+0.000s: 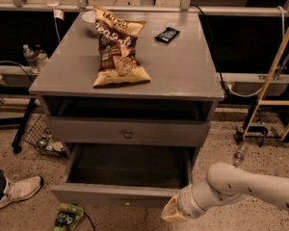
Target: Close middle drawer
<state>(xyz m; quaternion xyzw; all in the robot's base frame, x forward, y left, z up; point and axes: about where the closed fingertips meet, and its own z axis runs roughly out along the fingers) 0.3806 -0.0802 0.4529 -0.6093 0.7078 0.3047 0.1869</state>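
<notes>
The middle drawer (114,194) is a wide grey drawer with a flat front panel. It stands pulled far out at the bottom of the grey cabinet (183,76), and its dark interior (130,165) shows. Above it, a taller drawer front with a round metal knob (127,134) is pushed in. My gripper (171,211) is at the end of the white arm (245,186). It sits low at the right end of the open drawer's front panel, right by its corner. Whether it touches the panel I cannot tell.
A chip bag (116,47), a dark wrapped bar (167,34) and a white bowl (89,17) lie on the cabinet top. On the floor are a green packet (67,216), a person's shoe (17,190) at the left and a bottle (238,154) at the right. A yellow ladder (274,76) stands at the right.
</notes>
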